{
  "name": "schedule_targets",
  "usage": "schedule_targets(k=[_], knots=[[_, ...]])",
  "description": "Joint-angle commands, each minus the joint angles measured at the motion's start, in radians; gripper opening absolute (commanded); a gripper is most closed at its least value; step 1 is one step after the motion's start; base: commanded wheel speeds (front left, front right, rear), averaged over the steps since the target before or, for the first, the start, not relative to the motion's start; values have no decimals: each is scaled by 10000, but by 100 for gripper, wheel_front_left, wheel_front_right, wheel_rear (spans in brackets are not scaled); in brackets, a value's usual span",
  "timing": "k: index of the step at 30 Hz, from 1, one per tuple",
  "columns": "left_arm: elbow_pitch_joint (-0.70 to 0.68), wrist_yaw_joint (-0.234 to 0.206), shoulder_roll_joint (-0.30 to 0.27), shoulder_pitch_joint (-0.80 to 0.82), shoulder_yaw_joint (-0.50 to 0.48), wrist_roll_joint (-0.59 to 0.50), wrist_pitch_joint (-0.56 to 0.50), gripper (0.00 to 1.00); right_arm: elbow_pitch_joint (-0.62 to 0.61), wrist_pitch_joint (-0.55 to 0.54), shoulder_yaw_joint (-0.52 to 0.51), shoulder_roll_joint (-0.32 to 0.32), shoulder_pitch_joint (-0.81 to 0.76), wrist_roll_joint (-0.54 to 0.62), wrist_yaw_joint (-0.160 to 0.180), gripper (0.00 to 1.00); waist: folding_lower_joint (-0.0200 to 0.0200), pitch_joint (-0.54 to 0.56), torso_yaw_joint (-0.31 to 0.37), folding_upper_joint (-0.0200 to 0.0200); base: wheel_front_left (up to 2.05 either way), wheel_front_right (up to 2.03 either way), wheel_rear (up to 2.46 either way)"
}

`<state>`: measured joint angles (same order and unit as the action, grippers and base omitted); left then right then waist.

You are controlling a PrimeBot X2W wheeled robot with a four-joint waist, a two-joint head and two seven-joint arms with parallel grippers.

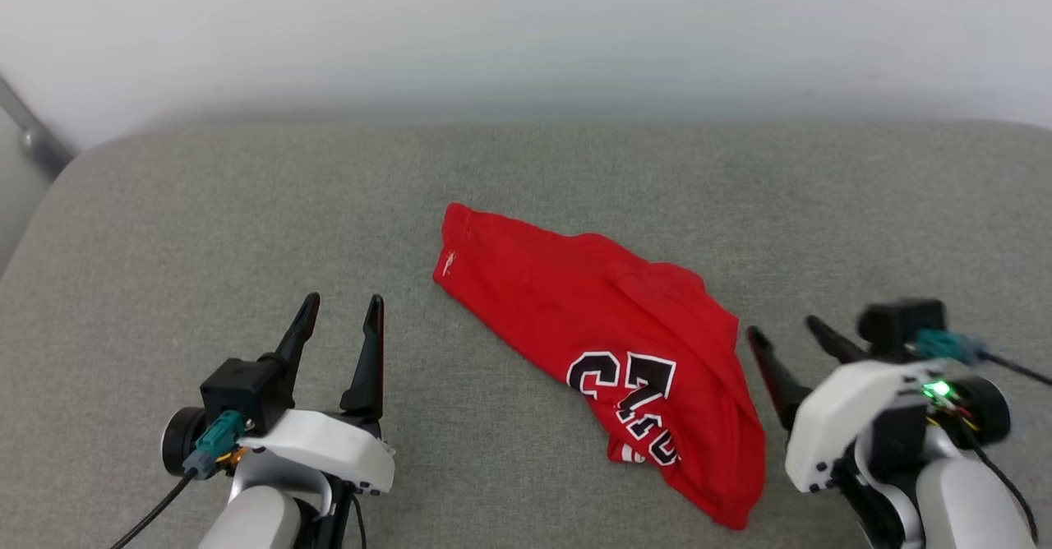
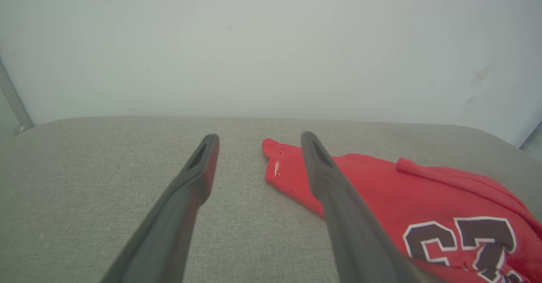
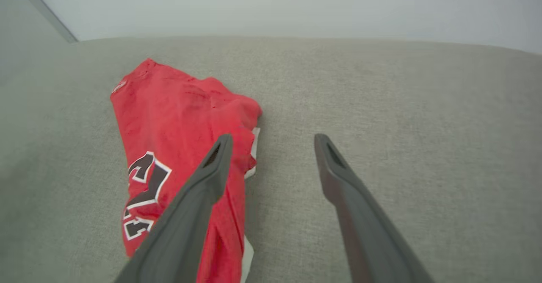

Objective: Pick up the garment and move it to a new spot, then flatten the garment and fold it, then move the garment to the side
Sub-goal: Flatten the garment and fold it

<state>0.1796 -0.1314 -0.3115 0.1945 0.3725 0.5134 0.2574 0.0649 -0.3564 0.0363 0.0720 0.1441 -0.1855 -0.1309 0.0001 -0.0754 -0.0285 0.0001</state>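
- Two grippers flank a crumpled red jersey-style T-shirt (image 1: pixel 575 311) lying on a grey fabric-covered surface (image 1: pixel 205 220); neither holds it.
- The left gripper (image 1: pixel 343 300) has its fingers spread wide with nothing between them; the shirt lies to the right of its fingertips, apart from them, with a hemmed corner as the nearest part.
- The right gripper (image 1: pixel 782 327) is likewise splayed wide and empty; the shirt's bunched edge sits just beside the tip of its left finger; whether they touch cannot be told.
- In the left wrist view, the finger (image 2: pixel 338 206) on that view's right crosses in front of the red cloth; the hemmed corner shows in the gap between the fingertips.
- In the right wrist view, the finger (image 3: pixel 203 190) on that view's left overlaps the shirt; bare grey fabric lies between the two fingers.
- Black, white-edged numerals (image 1: pixel 629 393) face up on the half of the shirt nearer the right gripper's fingers.
- A pale wall (image 1: pixel 526 31) rises beyond the fingertips.
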Motion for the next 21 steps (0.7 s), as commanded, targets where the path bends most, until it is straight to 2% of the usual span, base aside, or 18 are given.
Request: schedule_targets(k=[1, 8, 15, 16, 18, 21], knots=[[-41, 35, 3, 129, -31, -34, 31, 100, 18, -185, 70, 106, 175, -41, 3, 100, -1, -204, -88, -1, 0, 0, 0], [40, 305, 220, 586, -81, -227, 81, 100, 327, -3171, 1846, 900, 1592, -1007, 3, 100, -1, -859, -442, -1, 0, 0, 0], [81, 525, 504, 811, -267, -511, 97, 100, 765, -4407, 2922, 1425, 2338, -1533, 3, 100, -1, -1271, -703, -1, 0, 0, 0], [98, 574, 539, 811, -311, -559, 98, 100, 845, -4482, 2987, 1474, 2385, -1585, 3, 72, -1, -1292, -722, -1, 0, 0, 0], [135, 632, 605, 817, -399, -643, 99, 100, 891, -4442, 3046, 1509, 2507, -1666, 3, 0, -1, -1316, -750, -1, 0, 0, 0], [208, 712, 691, 743, -516, -735, 100, 100, 740, -4136, 3143, 1631, 2777, -1683, 3, 0, -1, -1268, -729, -1, 0, 0, 0]])
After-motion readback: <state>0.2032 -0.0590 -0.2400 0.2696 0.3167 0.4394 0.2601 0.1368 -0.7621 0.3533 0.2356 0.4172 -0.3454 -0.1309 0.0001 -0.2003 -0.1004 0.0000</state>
